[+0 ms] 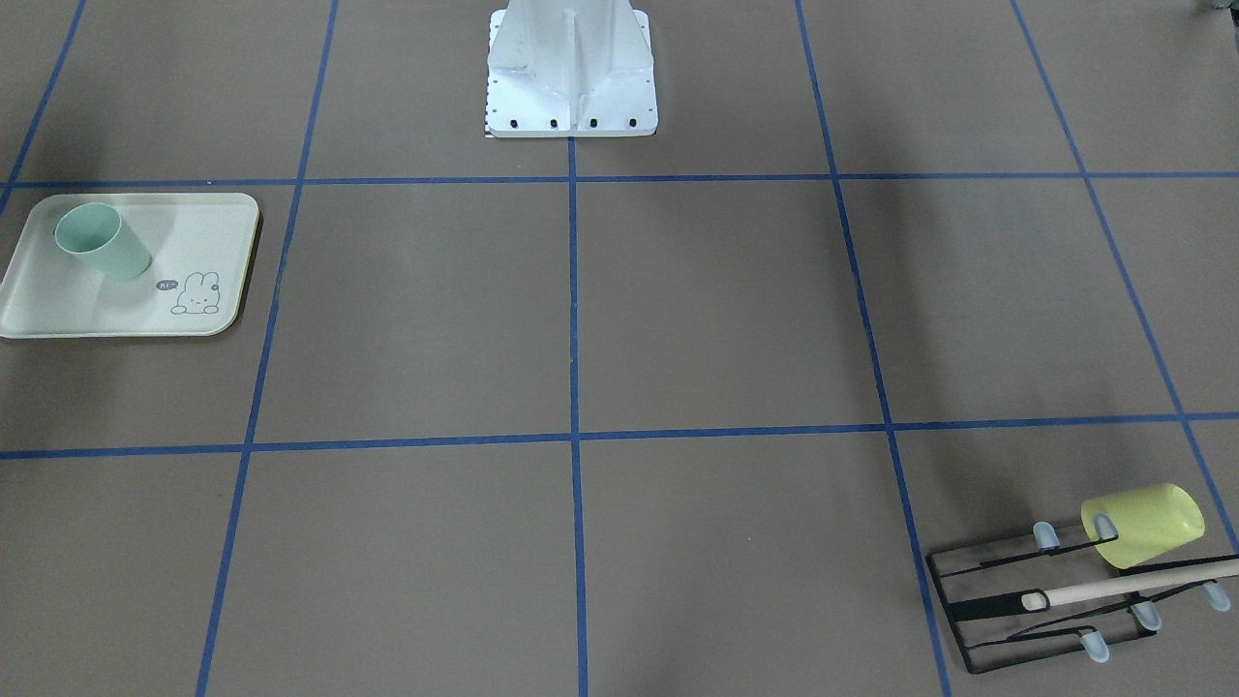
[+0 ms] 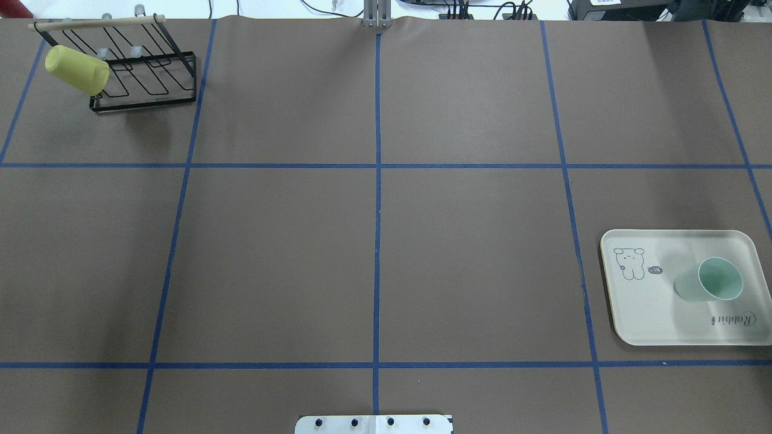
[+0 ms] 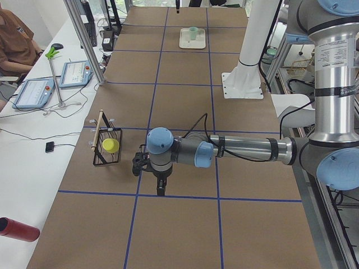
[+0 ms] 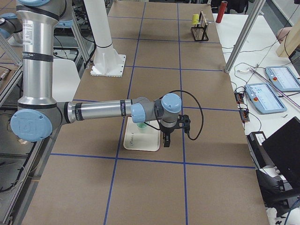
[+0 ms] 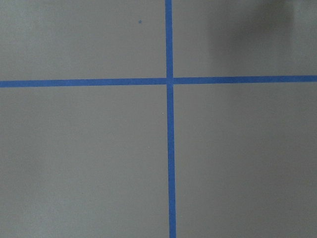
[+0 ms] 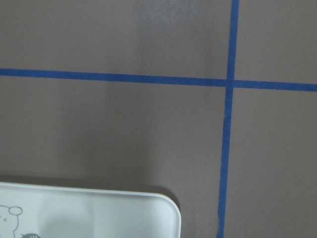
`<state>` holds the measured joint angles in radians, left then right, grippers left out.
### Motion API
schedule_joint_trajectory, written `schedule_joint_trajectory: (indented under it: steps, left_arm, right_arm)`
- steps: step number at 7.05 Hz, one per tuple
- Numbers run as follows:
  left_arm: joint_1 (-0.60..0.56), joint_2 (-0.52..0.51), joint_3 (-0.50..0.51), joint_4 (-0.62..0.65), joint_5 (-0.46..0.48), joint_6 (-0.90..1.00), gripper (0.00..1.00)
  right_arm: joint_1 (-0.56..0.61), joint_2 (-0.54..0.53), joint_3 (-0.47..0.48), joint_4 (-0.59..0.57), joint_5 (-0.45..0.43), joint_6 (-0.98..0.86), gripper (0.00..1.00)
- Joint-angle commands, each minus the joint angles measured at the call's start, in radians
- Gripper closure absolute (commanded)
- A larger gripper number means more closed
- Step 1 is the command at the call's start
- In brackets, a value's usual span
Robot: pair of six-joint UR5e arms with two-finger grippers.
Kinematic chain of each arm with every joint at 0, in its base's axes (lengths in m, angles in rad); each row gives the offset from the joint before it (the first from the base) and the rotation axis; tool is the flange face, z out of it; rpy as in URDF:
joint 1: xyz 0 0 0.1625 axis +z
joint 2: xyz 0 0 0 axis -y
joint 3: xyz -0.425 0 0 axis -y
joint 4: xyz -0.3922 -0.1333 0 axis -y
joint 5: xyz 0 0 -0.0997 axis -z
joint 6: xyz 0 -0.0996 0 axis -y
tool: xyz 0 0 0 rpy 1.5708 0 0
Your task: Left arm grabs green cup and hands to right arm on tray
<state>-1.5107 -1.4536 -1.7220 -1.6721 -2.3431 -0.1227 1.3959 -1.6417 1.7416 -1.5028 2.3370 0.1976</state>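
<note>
The pale mint-green cup [image 1: 102,242] stands upright, mouth up, on the cream rabbit tray [image 1: 58,310]. Both also show in the overhead view, the cup [image 2: 711,280] on the tray's [image 2: 651,313] right half. The left gripper [image 3: 161,188] shows only in the exterior left view, hanging over bare table near the wire rack, far from the cup. The right gripper [image 4: 166,140] shows in the exterior right view, just beside the tray's [image 4: 140,143] edge and apart from the cup [image 4: 141,125]. I cannot tell whether either gripper is open or shut. The right wrist view shows a tray corner [image 6: 99,218].
A yellow-green cup [image 2: 75,69] hangs on a black wire rack [image 2: 145,103] with a wooden handle at the far left corner. The white robot base [image 1: 571,77] stands midway along one table edge. Blue tape lines grid the brown table. Tablets and cables lie on the side bench.
</note>
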Motion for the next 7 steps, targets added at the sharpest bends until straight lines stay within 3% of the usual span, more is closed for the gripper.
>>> schedule_joint_trajectory:
  steps: [1,3,6,7]
  left_arm:
    - [0.000,0.004,-0.008,0.000,0.004,0.000,0.00]
    - [0.001,-0.016,-0.008,-0.003,0.004,0.000,0.00]
    - [0.001,-0.021,-0.008,-0.005,0.001,0.000,0.00]
    - [0.001,-0.022,-0.010,-0.006,-0.001,0.000,0.00]
  right_arm:
    - [0.000,0.031,-0.021,0.001,0.014,-0.003,0.00]
    - [0.003,0.016,-0.019,0.004,0.079,-0.015,0.00]
    - [0.002,-0.073,-0.030,0.229,-0.013,-0.012,0.00]
    - [0.002,-0.072,-0.039,0.233,-0.010,-0.010,0.00]
